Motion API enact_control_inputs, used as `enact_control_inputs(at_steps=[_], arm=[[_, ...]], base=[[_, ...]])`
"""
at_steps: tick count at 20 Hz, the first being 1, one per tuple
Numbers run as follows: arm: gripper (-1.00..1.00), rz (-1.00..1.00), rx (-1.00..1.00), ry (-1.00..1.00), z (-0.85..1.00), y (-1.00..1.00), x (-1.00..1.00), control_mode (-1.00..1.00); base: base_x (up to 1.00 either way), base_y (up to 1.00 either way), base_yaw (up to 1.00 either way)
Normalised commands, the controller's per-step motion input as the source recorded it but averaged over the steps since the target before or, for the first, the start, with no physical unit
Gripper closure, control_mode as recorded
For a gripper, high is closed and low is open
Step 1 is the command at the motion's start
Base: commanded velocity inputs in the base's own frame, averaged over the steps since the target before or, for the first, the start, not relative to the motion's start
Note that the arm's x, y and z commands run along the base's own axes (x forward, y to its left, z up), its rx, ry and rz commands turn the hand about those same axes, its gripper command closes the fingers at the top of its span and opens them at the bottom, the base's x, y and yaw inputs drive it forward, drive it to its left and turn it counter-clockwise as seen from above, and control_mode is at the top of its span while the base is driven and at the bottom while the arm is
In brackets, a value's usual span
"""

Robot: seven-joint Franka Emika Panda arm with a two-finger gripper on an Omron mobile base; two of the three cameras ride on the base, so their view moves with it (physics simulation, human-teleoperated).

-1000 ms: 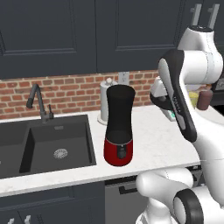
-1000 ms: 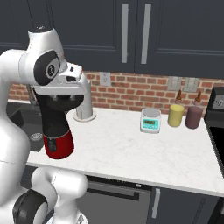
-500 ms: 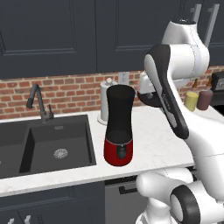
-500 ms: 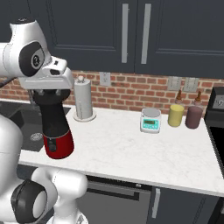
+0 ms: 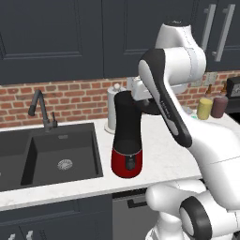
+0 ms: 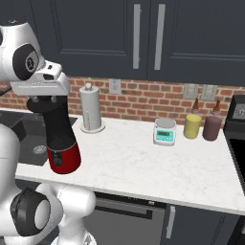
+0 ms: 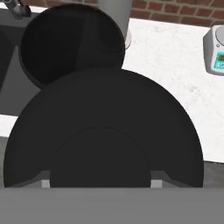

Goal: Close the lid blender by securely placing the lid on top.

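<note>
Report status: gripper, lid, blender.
Gripper shut on the lid, beside the top of the blender. Jar mouth open, lid off-centre from it in the hand view, not seated. Nothing in the way.

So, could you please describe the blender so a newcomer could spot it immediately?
On the white counter, just right of the sink, stands the blender. Unlike the white paper-towel roll behind it, it is a tall black jar on a glossy red base.

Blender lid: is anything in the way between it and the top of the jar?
Nothing visible. The flat round black lid, held in the tool, hangs beside the open mouth of the tall black blender jar on its red base, with only air between them.
</note>
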Motion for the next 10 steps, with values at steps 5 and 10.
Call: enact_control_inputs(at_steps=[5, 10], arm=[[1.0, 0.0, 0.0, 0.01, 0.0, 0.31, 0.2, -1.0], [1.0, 0.0, 0.0, 0.0, 0.0, 0.22, 0.19, -1.0]], base=[[0.0, 0.0, 0.0], [0.0, 0.0, 0.0]])
